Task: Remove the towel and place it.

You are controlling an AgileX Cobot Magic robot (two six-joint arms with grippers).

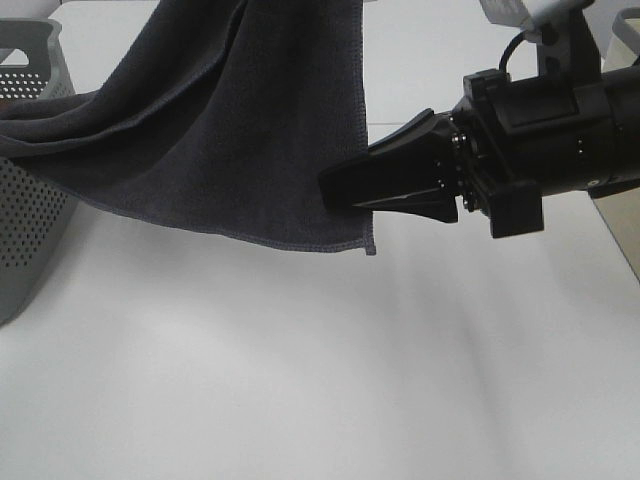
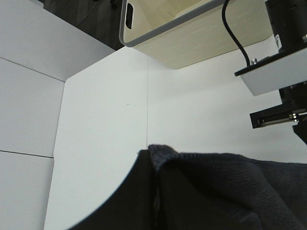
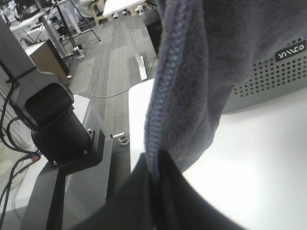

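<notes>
A dark grey towel (image 1: 230, 130) hangs spread in the air above the white table (image 1: 300, 380). Its left part drapes over the rim of a grey perforated basket (image 1: 25, 230). My right gripper (image 1: 342, 190) reaches in from the right and is shut on the towel's right edge near the lower corner. In the right wrist view the gripper (image 3: 154, 167) pinches the hemmed edge of the towel (image 3: 201, 72). My left gripper (image 2: 154, 163) is shut on a fold of the towel (image 2: 230, 187). It is out of the exterior high view, above the frame.
The basket (image 3: 268, 81) stands at the table's left side. A beige bin (image 2: 192, 33) stands at the table's right side. Part of the other arm (image 2: 283, 81) shows in the left wrist view, and the left arm's base (image 3: 53, 120) in the right wrist view.
</notes>
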